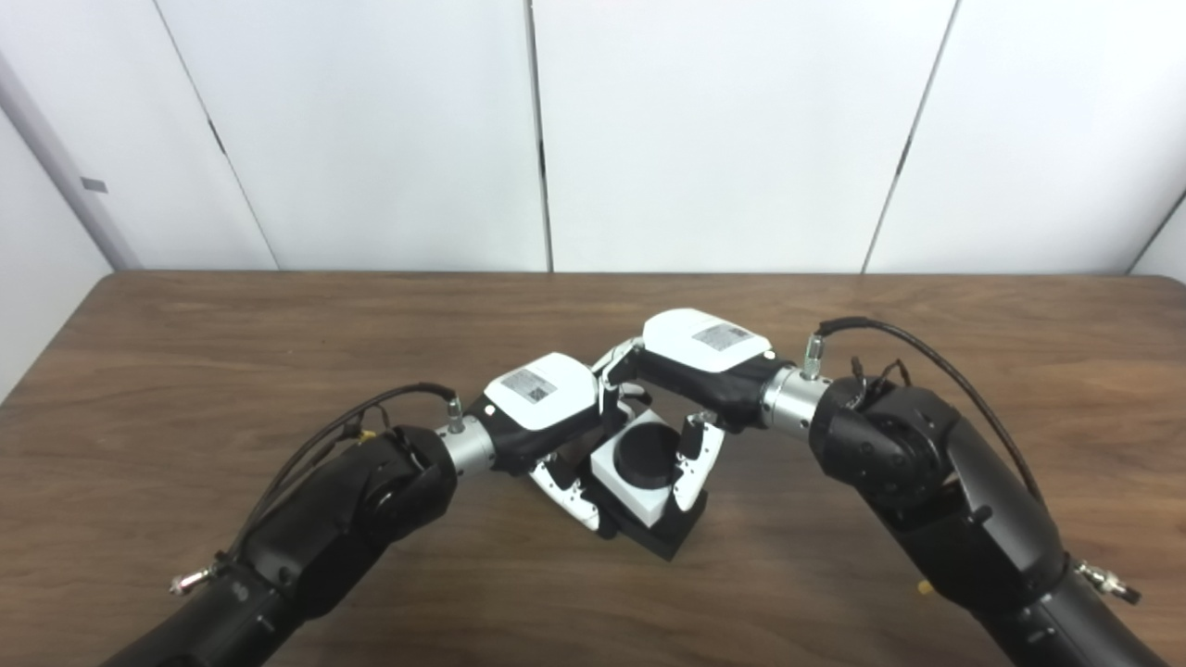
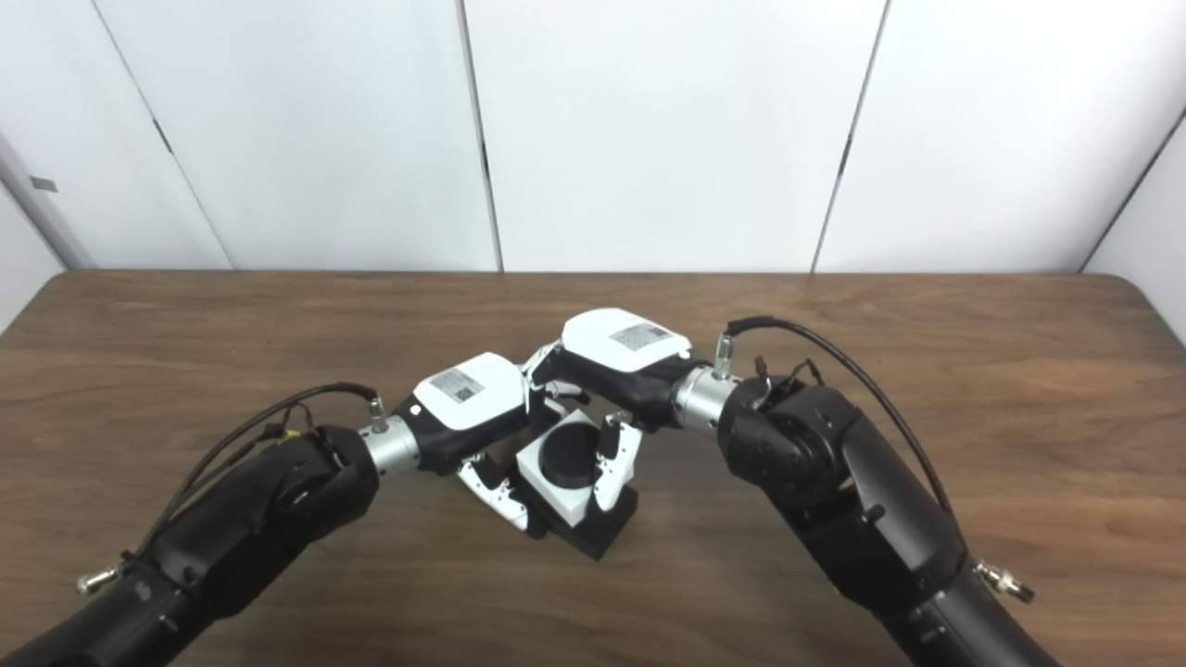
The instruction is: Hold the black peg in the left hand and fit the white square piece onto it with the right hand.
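Both arms bend in; left hand (image 1: 542,403) and right hand (image 1: 700,366) meet, fingers (image 1: 697,463) curled around the white square piece (image 1: 630,482)

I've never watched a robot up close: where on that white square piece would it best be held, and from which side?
Judging by its shape, the white square piece is best pinched across two opposite flat side faces, coming from above on the right, as the right hand does. That keeps fingers off the middle hole, where the black peg shows.

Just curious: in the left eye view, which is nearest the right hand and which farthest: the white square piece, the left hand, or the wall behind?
1. white square piece, between its fingers.
2. left hand, just beside the right hand.
3. wall, beyond the table's far edge.
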You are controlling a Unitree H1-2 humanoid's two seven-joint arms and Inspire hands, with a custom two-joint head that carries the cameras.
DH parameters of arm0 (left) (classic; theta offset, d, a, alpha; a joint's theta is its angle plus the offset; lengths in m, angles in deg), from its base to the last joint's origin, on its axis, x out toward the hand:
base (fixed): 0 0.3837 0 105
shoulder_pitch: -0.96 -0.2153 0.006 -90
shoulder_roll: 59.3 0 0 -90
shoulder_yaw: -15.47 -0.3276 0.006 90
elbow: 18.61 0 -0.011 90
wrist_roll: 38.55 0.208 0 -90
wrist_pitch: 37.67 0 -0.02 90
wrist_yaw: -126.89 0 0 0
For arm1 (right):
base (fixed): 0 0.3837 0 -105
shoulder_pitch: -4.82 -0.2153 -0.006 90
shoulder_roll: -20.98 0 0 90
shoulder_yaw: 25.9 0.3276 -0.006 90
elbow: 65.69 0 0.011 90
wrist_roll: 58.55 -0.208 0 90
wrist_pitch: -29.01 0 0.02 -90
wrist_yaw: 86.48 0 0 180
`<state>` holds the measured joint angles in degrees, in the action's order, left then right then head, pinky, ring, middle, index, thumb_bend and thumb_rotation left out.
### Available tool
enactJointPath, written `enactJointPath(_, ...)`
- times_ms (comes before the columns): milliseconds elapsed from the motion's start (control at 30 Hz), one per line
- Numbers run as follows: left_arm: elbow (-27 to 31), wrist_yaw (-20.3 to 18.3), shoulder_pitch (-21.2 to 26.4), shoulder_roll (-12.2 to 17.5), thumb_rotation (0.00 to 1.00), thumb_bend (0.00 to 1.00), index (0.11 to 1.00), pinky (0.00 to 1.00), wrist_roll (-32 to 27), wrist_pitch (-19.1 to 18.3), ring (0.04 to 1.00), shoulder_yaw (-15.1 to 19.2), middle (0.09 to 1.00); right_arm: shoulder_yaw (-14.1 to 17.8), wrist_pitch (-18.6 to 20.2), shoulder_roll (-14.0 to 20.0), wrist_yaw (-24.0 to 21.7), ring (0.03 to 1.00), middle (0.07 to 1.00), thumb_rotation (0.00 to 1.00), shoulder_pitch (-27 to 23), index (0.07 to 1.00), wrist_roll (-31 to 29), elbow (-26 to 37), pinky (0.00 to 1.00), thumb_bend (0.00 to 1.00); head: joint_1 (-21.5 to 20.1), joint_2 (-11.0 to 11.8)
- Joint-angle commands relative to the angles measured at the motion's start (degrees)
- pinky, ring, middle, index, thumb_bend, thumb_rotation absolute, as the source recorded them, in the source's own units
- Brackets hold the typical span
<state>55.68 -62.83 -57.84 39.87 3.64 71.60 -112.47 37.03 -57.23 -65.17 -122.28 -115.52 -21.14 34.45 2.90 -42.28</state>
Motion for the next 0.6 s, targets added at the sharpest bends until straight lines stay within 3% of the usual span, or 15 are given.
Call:
enactJointPath(0, -1.0, -4.5, -1.5, -0.7, 0.07, 0.52, 0.492, 0.87, 4.7, 0.5, 0.955, -3.5, 0.889, -2.0, -0.4, -0.3, -2.0, 0.834, 0.787, 0.13, -0.8, 0.477, 0.5, -1.1, 0.80, 0.52, 0.0, 0.1)
enactJointPath(100, -0.9, -4.9, -1.8, -0.7, 0.07, 0.52, 0.492, 0.88, 3.7, 0.3, 0.951, -3.1, 0.903, -2.1, 1.5, 0.5, -3.7, 0.831, 0.799, 0.15, -1.0, 0.490, 0.9, -0.4, 0.79, 0.52, -0.4, 0.1)
enactJointPath(167, -0.9, -5.2, -1.9, -0.6, 0.07, 0.52, 0.492, 0.89, 3.3, 0.2, 0.961, -3.0, 0.910, -1.9, 3.0, 1.1, -5.0, 0.847, 0.826, 0.28, -1.2, 0.648, 0.6, 0.1, 0.80, 0.75, -0.5, 0.1)
enactJointPath(267, -1.2, -4.7, -1.8, -0.3, 0.07, 0.52, 0.492, 0.88, 3.3, 0.7, 0.960, -3.0, 0.905, -0.8, 3.8, 2.5, -5.6, 0.860, 0.863, 0.34, -1.3, 0.783, -0.5, 0.7, 0.78, 0.91, -0.6, 0.1)
enactJointPath(567, -1.0, -5.7, -1.7, 0.0, 0.07, 0.52, 0.492, 0.88, 3.2, 0.2, 0.946, -3.0, 0.900, 3.1, 4.8, 6.0, -5.6, 0.858, 0.894, 0.29, -1.0, 0.849, -3.0, 3.0, 0.75, 0.94, -0.9, -0.1)
